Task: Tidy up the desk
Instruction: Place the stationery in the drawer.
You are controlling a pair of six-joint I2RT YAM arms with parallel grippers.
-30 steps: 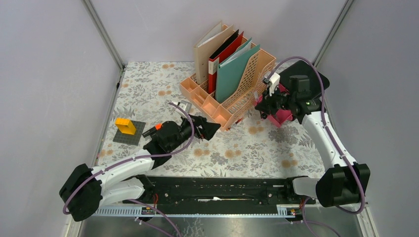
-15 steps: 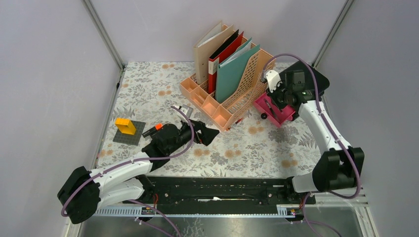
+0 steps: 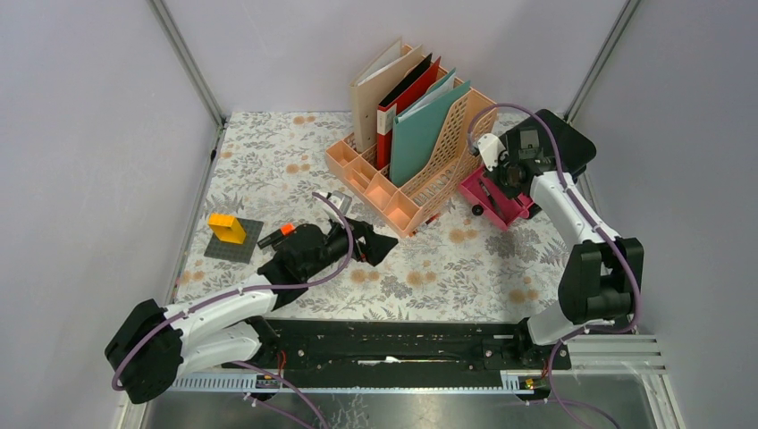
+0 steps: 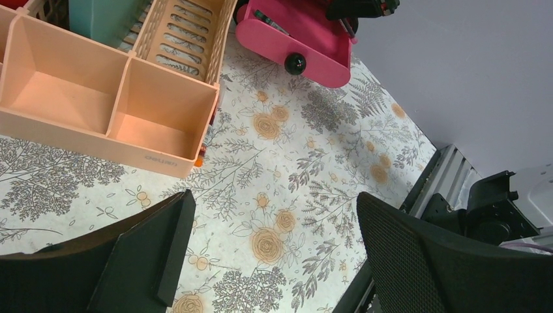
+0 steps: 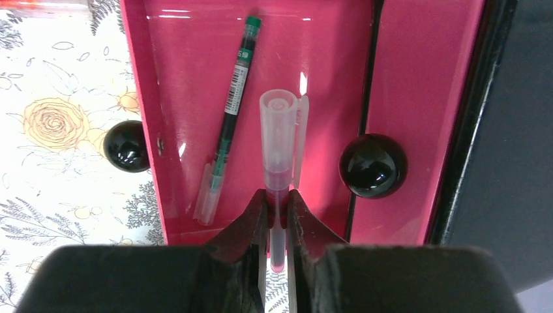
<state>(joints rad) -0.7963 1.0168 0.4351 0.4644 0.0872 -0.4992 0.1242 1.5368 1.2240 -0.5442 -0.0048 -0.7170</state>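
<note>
Your right claw (image 5: 277,195) clamped on clear-capped pen (image 5: 279,130), cap pointing ahead over pink tray (image 5: 417,65). In tray, just left of held pen: green pen (image 5: 235,85). Just right of it: black knob (image 5: 373,165). Your left claw (image 4: 274,222) spread wide, holding nothing. Floral bench (image 4: 313,150) directly beneath it, peach file rack (image 4: 98,147) ahead-left, pink tray farther ahead.

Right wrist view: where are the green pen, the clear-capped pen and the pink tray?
green pen (image 5: 236,91), right wrist view, on its labelled barrel.
clear-capped pen (image 5: 279,137), right wrist view, on its clear cap.
pink tray (image 5: 189,65), right wrist view, on its bare floor left of the green pen.
</note>
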